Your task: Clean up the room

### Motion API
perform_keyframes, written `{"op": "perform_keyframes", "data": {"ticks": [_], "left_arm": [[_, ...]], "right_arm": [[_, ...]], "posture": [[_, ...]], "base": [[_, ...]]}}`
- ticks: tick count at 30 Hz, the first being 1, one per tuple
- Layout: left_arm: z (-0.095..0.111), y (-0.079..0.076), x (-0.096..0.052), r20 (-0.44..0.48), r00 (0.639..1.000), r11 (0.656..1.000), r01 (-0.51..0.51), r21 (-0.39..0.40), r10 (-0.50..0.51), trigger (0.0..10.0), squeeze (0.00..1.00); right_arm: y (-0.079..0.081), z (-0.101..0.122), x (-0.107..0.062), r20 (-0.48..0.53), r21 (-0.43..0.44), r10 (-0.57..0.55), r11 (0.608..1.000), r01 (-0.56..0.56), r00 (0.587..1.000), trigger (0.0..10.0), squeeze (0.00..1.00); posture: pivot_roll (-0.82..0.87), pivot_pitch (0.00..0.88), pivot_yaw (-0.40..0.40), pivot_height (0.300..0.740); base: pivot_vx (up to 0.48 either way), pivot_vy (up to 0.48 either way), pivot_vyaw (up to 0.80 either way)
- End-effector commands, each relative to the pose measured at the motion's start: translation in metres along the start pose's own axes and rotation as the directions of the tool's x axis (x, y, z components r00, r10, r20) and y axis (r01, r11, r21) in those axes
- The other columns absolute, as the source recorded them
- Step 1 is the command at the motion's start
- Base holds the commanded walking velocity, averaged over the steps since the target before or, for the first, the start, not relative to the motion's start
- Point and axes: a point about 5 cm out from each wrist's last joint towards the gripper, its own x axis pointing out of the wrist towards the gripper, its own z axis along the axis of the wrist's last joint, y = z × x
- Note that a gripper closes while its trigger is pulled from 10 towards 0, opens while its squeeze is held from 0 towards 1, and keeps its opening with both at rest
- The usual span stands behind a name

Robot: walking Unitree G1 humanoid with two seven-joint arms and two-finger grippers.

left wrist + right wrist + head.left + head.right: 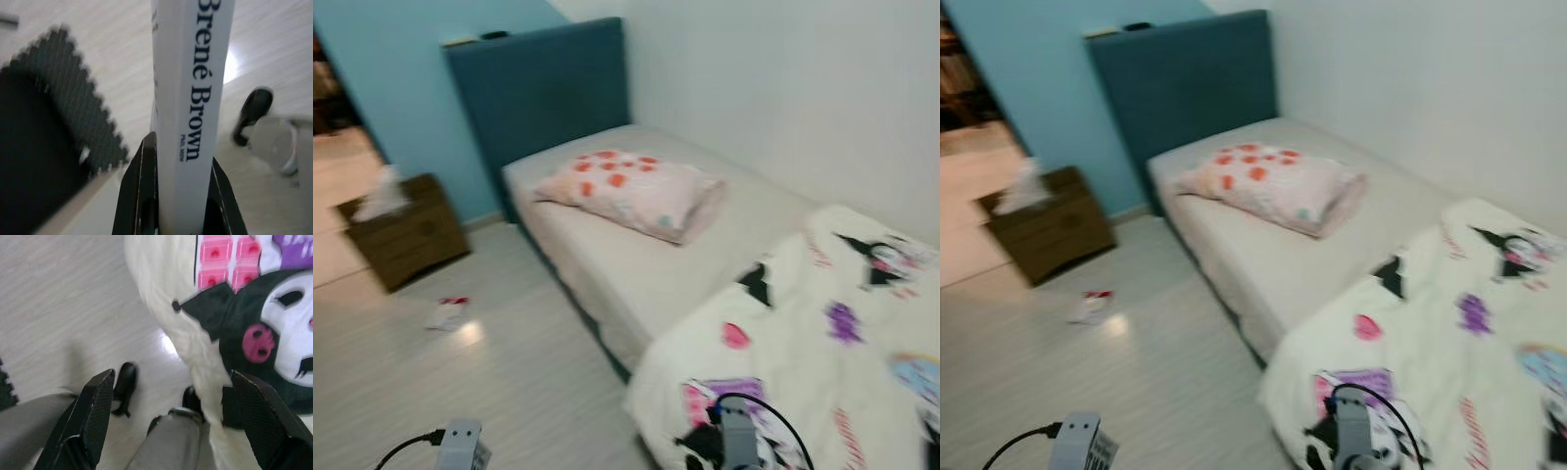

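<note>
Left gripper (pixel 181 215) clamps glossy white book (pixel 193 98) by spine, above pale wood-grain floor (pixel 117 54). Right gripper (pixel 171 426) spread wide beside fluffy cartoon-print blanket (pixel 254 308).

1. The book (pixel 193 98) is white, with "Brené Brown" in dark letters along its spine. It stands clamped between the left gripper (pixel 181 196)'s two black fingers, spine toward the wrist camera, above the pale floor.
2. The wrapper (pixel 447 311), white and red, lies flat on the floor, between the nightstand (pixel 406 235) and the bed (pixel 636 264).
</note>
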Motion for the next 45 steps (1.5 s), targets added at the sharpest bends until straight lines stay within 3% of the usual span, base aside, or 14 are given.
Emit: {"op": "perform_keyframes", "data": {"ticks": [1, 11, 15, 17, 20, 23, 27, 35, 45], "left_arm": [[0.005, 0.001, 0.0, 0.022, 1.0, 1.0, -0.004, -0.001, 0.004, 10.0, 0.0], [0.011, 0.004, 0.0, 0.042, 0.999, 0.999, -0.011, -0.032, 0.013, 10.0, 0.0], [0.014, -0.004, 0.0, 0.054, 0.998, 0.999, 0.026, -0.033, -0.024, 10.0, 0.0], [0.016, -0.002, 0.0, 0.059, 0.997, 0.999, 0.04, 0.008, -0.04, 10.0, 0.0], [0.019, 0.001, 0.0, 0.068, 0.997, 0.999, 0.036, 0.009, -0.037, 10.0, 0.0], [0.026, 0.01, -0.001, 0.093, 0.996, 0.997, 0.008, -0.075, -0.001, 10.0, 0.0], [0.03, 0.005, -0.001, 0.105, 0.994, 0.997, 0.023, -0.08, -0.014, 10.0, 0.0], [0.025, -0.012, 0.0, 0.088, 0.994, 0.996, 0.062, -0.057, -0.056, 10.0, 0.0], [0.029, -0.02, 0.0, 0.1, 0.992, 0.994, 0.08, -0.068, -0.073, 10.0, 0.0]], "right_arm": [[0.003, 0.002, 0.001, 0.017, 0.033, 0.001, 0.999, -0.001, 1.0, 10.0, 0.0], [-0.007, 0.02, 0.0, 0.104, 0.217, -0.047, 0.976, 0.023, 0.994, 10.0, 0.0], [-0.016, 0.027, -0.002, 0.143, 0.265, -0.093, 0.963, 0.052, 0.985, 10.0, 0.0], [-0.013, 0.028, -0.001, 0.145, 0.266, -0.1, 0.962, 0.059, 0.984, 10.0, 0.0], [-0.009, 0.028, 0.0, 0.146, 0.254, -0.098, 0.965, 0.059, 0.984, 10.0, 0.0], [0.002, 0.02, 0.002, 0.103, 0.215, -0.09, 0.974, 0.067, 0.991, 10.0, 0.0], [0.014, 0.015, 0.004, 0.084, 0.158, -0.046, 0.987, 0.032, 0.995, 10.0, 0.0], [0.0, 0.008, 0.001, 0.083, 0.131, -0.093, 0.988, 0.081, 0.992, 10.0, 0.0], [0.003, 0.019, 0.002, 0.115, 0.109, -0.072, 0.992, 0.06, 0.991, 10.0, 0.0]], "posture": [[0.0, 0.0, 0.029, 0.74], [-0.01, 0.0, 0.017, 0.74], [-0.02, 0.0, 0.056, 0.74], [-0.02, 0.0, 0.04, 0.74], [-0.01, 0.0, 0.035, 0.74], [0.02, 0.0, 0.021, 0.74], [0.03, 0.0, 0.015, 0.74], [0.0, 0.0, 0.008, 0.74], [0.0, 0.0, -0.023, 0.74]], "base": [[0.0, 0.0, 0.64], [0.0, 0.0, 0.65], [0.0, 0.0, 0.64], [0.0, 0.0, 0.49], [0.0, 0.0, 0.0], [0.48, 0.0, 0.0], [0.48, 0.0, 0.0], [0.48, 0.0, 0.29], [0.48, 0.0, 0.34]]}}
